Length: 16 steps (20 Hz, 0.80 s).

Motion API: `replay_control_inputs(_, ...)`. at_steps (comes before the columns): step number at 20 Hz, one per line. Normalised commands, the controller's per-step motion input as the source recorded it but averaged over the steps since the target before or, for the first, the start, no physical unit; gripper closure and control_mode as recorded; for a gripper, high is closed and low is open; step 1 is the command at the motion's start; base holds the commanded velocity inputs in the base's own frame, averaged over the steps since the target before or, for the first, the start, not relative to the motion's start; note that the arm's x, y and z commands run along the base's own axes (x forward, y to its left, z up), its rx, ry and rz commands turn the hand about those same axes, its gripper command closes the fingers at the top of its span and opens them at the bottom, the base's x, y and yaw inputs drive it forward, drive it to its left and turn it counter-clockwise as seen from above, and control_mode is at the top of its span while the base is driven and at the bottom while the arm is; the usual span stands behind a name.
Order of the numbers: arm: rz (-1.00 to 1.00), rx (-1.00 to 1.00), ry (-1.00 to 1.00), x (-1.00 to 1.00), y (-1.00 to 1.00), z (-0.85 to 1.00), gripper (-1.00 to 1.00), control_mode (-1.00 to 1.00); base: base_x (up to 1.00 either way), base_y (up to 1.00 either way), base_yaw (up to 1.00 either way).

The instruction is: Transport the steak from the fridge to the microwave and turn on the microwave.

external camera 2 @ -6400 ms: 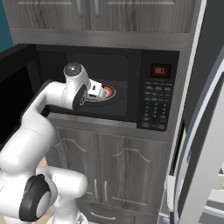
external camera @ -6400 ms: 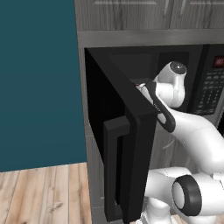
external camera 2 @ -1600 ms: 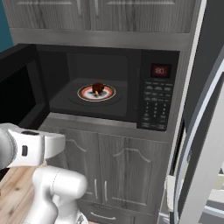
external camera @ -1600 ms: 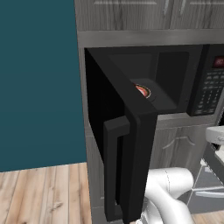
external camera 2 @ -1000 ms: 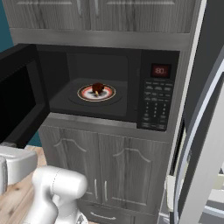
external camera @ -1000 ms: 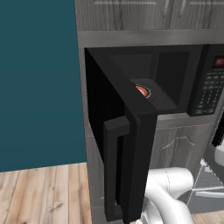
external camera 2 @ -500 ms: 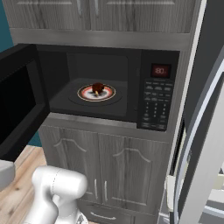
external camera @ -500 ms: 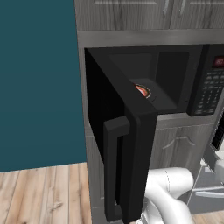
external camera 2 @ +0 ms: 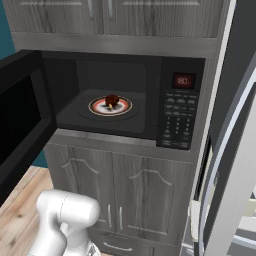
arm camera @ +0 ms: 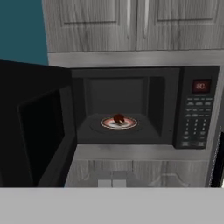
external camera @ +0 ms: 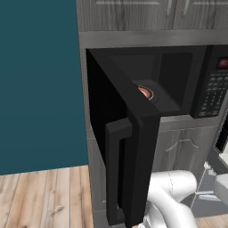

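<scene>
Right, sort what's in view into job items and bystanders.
Job items:
- steak, on the plate inside
- microwave, door open
- fridge, at the right

Bystanders:
- plate
- upper cabinets
- lower cabinets
- wood floor

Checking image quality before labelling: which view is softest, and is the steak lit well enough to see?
Hand view is blurriest, yet the steak shows on the plate; right base view is sharper, the microwave cavity dim; left base view's door hides most of it.
</scene>
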Motion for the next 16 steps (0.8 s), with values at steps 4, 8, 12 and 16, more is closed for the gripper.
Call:
replay_control_inputs(4,0.0,-0.01,-0.02,-0.12,0.28,0.0,1.0,-1.0,0.0,0.0,0.0)
replay_control_inputs(8,0.0,-0.02,-0.01,-0.14,0.27,0.0,1.0,-1.0,0.0,0.0,0.0)
replay_control_inputs(12,0.0,-0.02,0.0,-0.03,0.32,0.0,1.0,-1.0,0.0,0.0,0.0)
replay_control_inputs(16,0.0,-0.02,0.0,0.0,0.37,-0.07,1.0,-1.0,0.0,0.0,0.0)
